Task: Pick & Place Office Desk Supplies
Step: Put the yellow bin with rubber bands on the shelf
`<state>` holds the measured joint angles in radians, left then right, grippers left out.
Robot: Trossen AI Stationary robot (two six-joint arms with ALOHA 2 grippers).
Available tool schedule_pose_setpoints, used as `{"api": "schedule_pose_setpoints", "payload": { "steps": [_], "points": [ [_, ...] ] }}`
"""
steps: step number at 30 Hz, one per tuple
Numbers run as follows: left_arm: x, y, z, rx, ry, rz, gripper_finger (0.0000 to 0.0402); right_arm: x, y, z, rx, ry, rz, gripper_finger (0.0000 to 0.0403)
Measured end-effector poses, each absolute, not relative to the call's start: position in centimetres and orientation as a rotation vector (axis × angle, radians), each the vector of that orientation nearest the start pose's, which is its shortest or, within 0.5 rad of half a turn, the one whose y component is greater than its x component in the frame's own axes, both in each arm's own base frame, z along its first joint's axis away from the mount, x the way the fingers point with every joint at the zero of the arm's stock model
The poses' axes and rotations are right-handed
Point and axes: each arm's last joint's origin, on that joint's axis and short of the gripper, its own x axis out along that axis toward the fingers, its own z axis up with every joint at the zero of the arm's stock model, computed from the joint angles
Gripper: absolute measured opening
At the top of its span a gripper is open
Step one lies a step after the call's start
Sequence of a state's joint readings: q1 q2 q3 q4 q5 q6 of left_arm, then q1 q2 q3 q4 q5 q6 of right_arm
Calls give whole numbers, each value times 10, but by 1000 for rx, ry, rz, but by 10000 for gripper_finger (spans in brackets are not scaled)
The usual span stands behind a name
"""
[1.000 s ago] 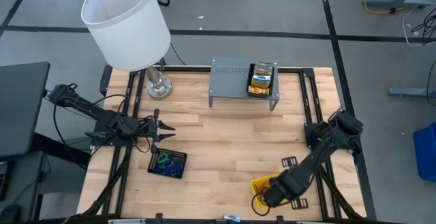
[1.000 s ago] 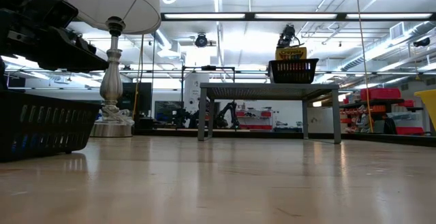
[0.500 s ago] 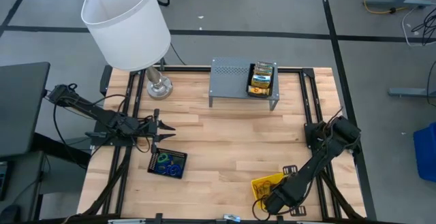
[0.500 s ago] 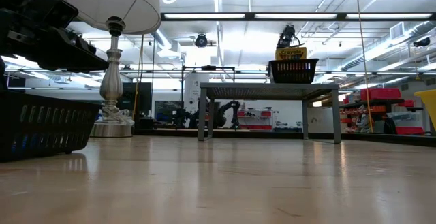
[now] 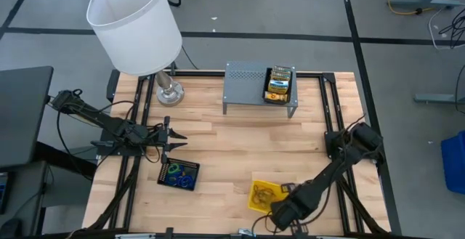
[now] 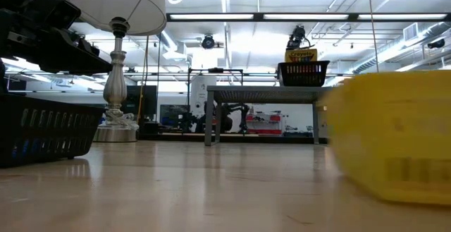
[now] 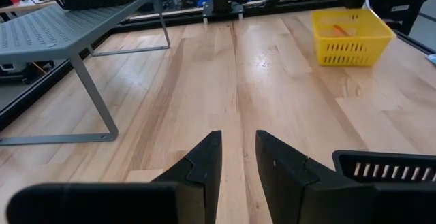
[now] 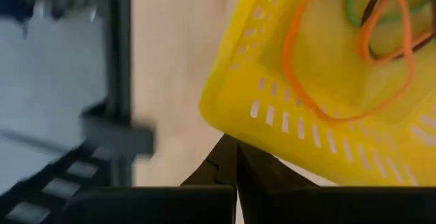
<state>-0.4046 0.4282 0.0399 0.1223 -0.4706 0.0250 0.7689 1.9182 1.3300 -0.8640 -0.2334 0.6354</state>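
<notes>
At the counter's (image 5: 240, 159) near edge, the right gripper (image 5: 282, 211) has its fingers (image 8: 225, 166) pressed together with no gap, their tips at the lower wall of a yellow tray (image 5: 263, 195); whether they pinch the plastic cannot be told. The right wrist view looks most closely into that slotted tray, where orange (image 8: 327, 60) and green (image 8: 361, 6) rubber-band loops lie tangled. The low view shows the same tray (image 6: 387, 137) merely as a blurred yellow block on the pale wood. Towards the left edge, the left gripper (image 5: 173, 141) hovers with fingers (image 7: 204, 163) narrowly parted and empty, just beside a black mesh tray (image 5: 179, 173) holding blue and green loops. Its wrist view catches the yellow tray (image 7: 351, 37) well apart across the planks. At the far edge, a grey perforated metal shelf (image 5: 247, 86) carries a second black mesh tray (image 5: 280, 86) with crayon boxes (image 5: 280, 84), near a white-shaded lamp (image 5: 134, 25) on a silver base.
</notes>
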Motion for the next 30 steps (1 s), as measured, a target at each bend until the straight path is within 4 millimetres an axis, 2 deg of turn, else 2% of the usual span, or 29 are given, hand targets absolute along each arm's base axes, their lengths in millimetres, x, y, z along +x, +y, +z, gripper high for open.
{"api": "schedule_pose_setpoints", "payload": {
  "steps": [5, 10, 13, 16, 21, 26, 30],
  "points": [
    [115, -35, 151, 138, 242, 63, 99, 278, 239, 171, -16, 1445, 326, 0],
    [115, -35, 151, 138, 242, 63, 99, 309, 214, 173, -168, 1273, 351, 0],
    [115, -35, 151, 136, 242, 63, 99, 321, 200, 174, -212, 1237, 352, 0],
    [115, -35, 151, 131, 242, 64, 99, 320, 195, 176, -248, 1282, 379, 1],
    [115, -35, 151, 138, 249, 63, 99, 311, 202, 185, -355, 1347, 461, 20],
    [115, -35, 151, 141, 250, 63, 99, 307, 205, 194, -585, 1316, 493, 53],
    [115, -35, 151, 139, 249, 63, 99, 311, 200, 194, -689, 1288, 513, 91]
  ]
}}
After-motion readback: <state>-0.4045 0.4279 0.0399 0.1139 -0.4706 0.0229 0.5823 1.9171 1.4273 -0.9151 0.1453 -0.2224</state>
